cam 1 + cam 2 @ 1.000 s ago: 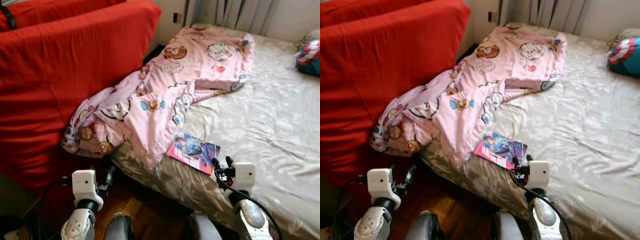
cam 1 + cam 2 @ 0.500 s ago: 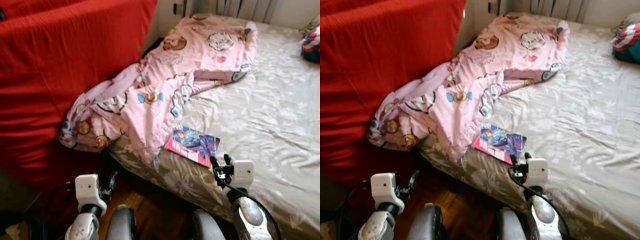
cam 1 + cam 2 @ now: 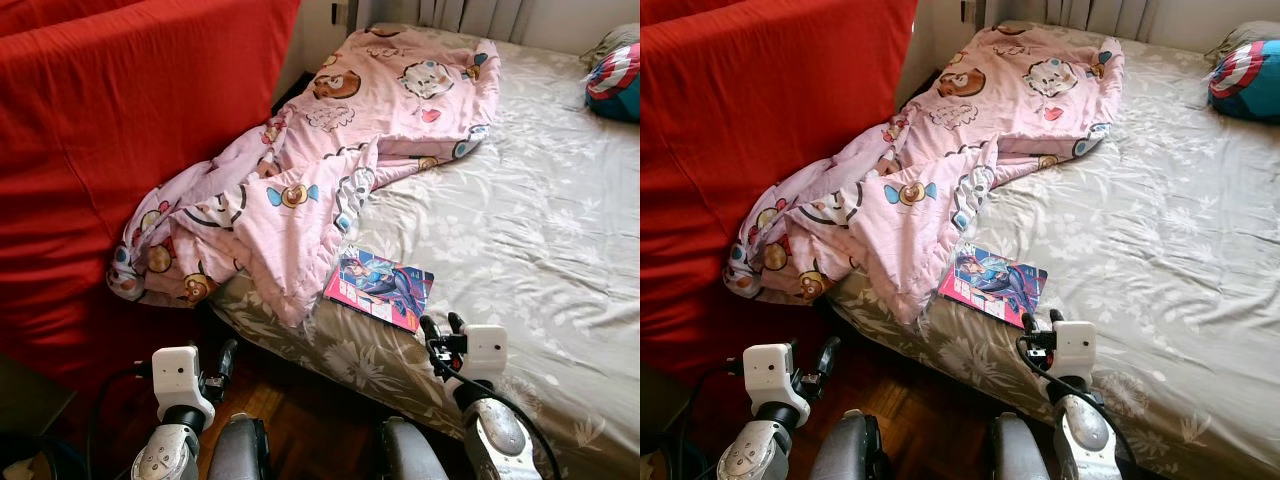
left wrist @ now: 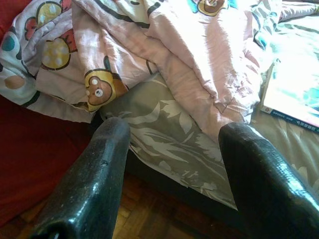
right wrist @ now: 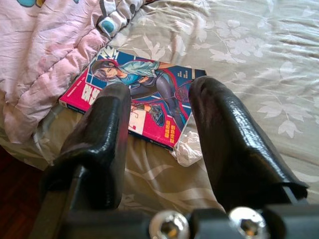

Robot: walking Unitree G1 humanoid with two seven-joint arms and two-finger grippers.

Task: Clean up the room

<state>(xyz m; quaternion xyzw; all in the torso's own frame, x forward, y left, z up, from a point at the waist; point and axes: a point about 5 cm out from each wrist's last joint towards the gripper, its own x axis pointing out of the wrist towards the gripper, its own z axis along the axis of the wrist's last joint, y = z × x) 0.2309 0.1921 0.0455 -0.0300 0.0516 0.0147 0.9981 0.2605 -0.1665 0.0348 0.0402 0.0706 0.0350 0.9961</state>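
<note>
Wooden floor [image 3: 300, 420] nearest. Left pincer [image 4: 169, 164] spread, low beside bed [image 3: 560, 250] edge. Right pincer [image 5: 159, 124] spread, just short of comic book [image 3: 378, 288] lying flat on bed beside pink quilt [image 3: 330, 170]. Red sofa [image 3: 110, 140] flanks; cushion [image 3: 612, 82] far corner.

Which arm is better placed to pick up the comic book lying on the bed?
Right. The right gripper sits just short of the comic book, jaws open and aimed at it. The left gripper hangs lower over the floor, facing the pink blanket.
</note>
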